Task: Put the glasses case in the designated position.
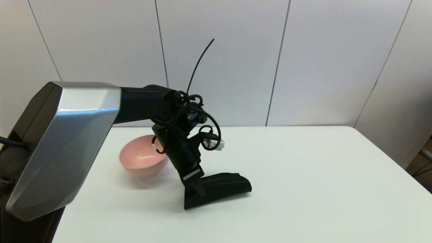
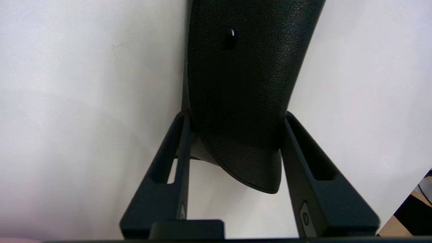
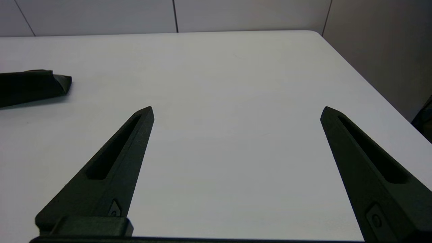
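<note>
Bowl — pink, round, glossy [image 1: 143, 158] — sits on white table [image 1: 303, 189], far left, nothing visible inside. Matte black oblong glasses case [image 1: 219, 187] lies on tabletop just right of bowl, apart from it. Left gripper [image 2: 233, 135] clamps case's near end between both fingers. Right gripper [image 3: 236, 114] low over bare table — jaws wide, nothing between.
</note>
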### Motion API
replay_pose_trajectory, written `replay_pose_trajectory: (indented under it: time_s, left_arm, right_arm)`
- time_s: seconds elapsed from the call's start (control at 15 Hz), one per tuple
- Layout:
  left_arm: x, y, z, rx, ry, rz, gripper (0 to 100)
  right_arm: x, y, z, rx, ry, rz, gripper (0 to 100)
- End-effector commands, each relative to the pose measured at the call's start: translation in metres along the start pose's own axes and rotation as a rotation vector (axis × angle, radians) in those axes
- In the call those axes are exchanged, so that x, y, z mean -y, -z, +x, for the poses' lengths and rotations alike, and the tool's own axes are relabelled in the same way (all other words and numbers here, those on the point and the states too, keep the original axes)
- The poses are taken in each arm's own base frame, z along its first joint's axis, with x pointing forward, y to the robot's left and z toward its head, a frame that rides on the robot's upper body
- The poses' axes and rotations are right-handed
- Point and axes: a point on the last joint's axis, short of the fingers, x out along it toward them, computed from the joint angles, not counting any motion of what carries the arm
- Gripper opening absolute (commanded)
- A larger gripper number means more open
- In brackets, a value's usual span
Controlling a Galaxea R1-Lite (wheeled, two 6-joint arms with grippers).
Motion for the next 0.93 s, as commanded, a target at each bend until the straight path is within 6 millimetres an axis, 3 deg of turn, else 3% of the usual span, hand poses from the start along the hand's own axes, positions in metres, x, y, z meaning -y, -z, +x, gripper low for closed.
replay_pose_trajectory:
  time_s: [0.07,0.93]
  left_arm:
    - [0.002,0.002,-0.002,-0.006,0.006,0.0,0]
    - [0.002,0.006,-0.016,0.022,-0.014,-0.033,0]
  right_arm:
    - [0.0,0.0,0.0,0.0,-0.001,0.0,100]
    - [0.0,0.0,0.0,0.0,-0.001,0.0,100]
